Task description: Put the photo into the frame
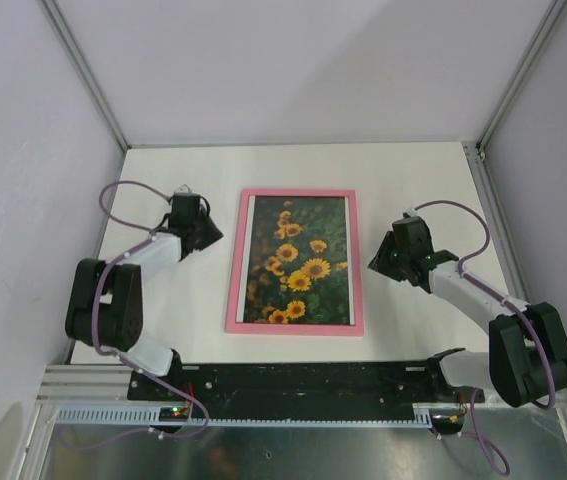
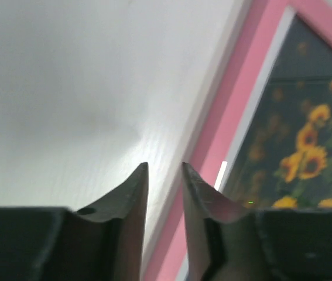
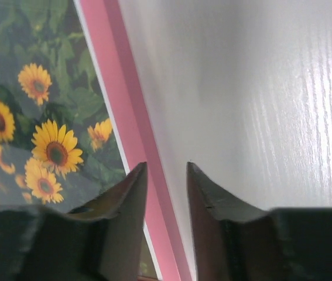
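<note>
Top view, read from the near edge outward.

- 6 o'clock: both arm bases. The frame (image 1: 294,328) lies flat at the centre of the tabletop (image 1: 418,185), long axis running 6 to 12, short near rail facing the bases.
- The photo (image 1: 299,262) lies inside the frame's opening, sunflowers up and parallel to the rails. Both wrist views show a thin pale strip between print and pink rail. Whether it is pressed fully home, I cannot tell.
- Right end effector (image 1: 375,260): at 3 o'clock of the frame, about level with the middle of the right long rail. Fingers narrowly parted, nothing between them. In its wrist view 1 finger overlaps the rail and the other is over bare tabletop.
- Left end effector (image 1: 209,236): at 9 o'clock of the frame, a little farther up the left long rail. Fingers also narrowly parted and empty, over bare tabletop just beside the rail.

Judgement: the frame sits between the 2 end effectors, at 3 o'clock from the left and 9 o'clock from the right. The right looks slightly nearer its rail. Any seating press or squaring nudge goes inward, across the short axis.
</note>
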